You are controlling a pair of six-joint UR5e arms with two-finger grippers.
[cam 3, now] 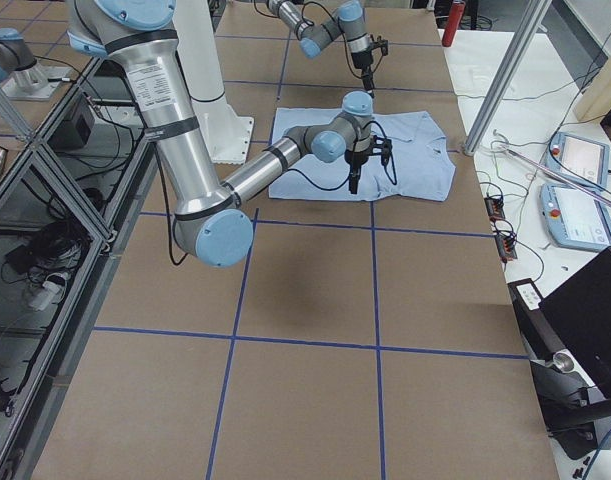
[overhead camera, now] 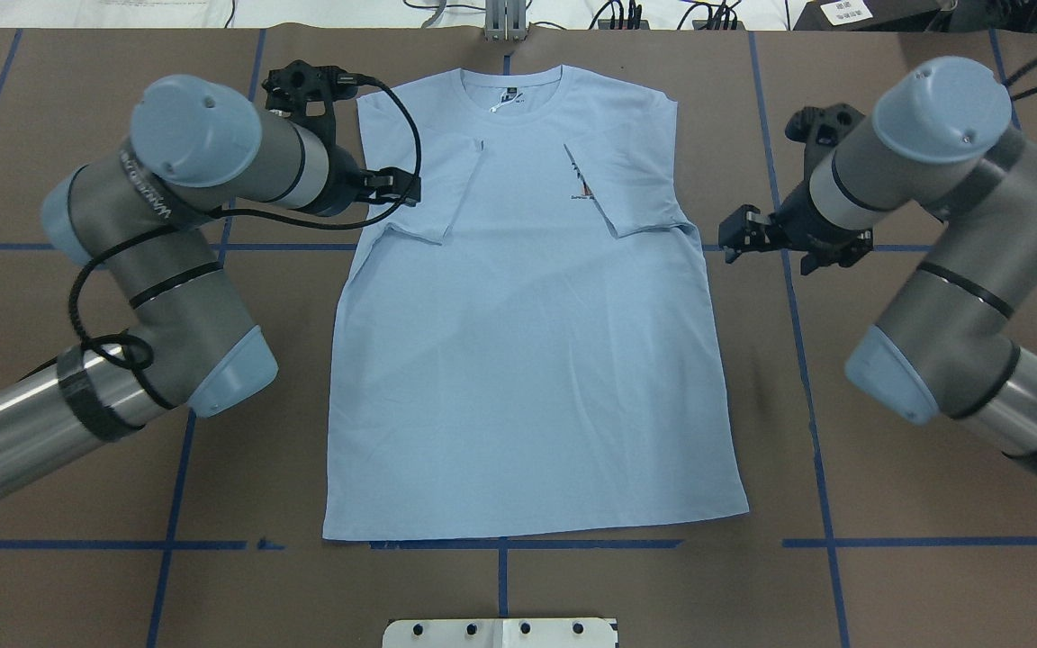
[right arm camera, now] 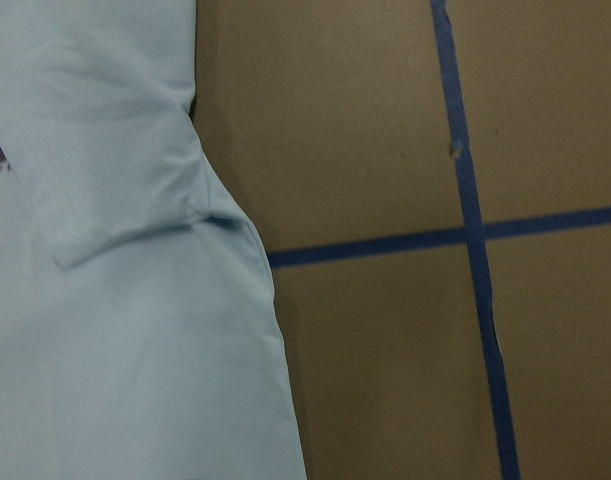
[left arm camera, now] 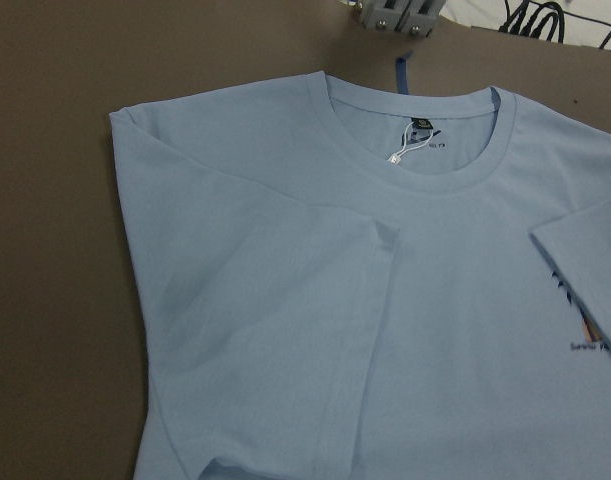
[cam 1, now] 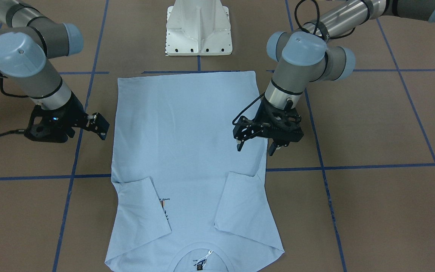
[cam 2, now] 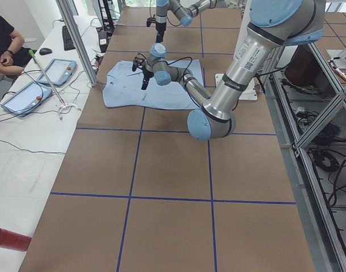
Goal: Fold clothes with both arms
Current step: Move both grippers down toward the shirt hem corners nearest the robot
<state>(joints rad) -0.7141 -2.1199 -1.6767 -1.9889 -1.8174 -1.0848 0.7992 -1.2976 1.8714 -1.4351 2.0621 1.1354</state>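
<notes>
You have a brown desk [overhead camera: 933, 594] gridded with blue tape lines [overhead camera: 933, 543]. A light blue T-shirt [overhead camera: 527, 360] lies flat at its middle, sleeves folded inward. A white pedestal base [cam 1: 198, 28] stands at the robot's edge.

I look down on a light blue T-shirt [left arm camera: 455, 330] lying flat on the brown table [left arm camera: 45, 250]. Its collar [left arm camera: 415, 188] sits at upper centre, with the neck label [left arm camera: 422, 125] inside. One sleeve [left arm camera: 285, 280] lies folded inward at centre. Another sleeve [left arm camera: 590, 235], at the right edge, partly covers a dark print [left arm camera: 588, 346].
</notes>
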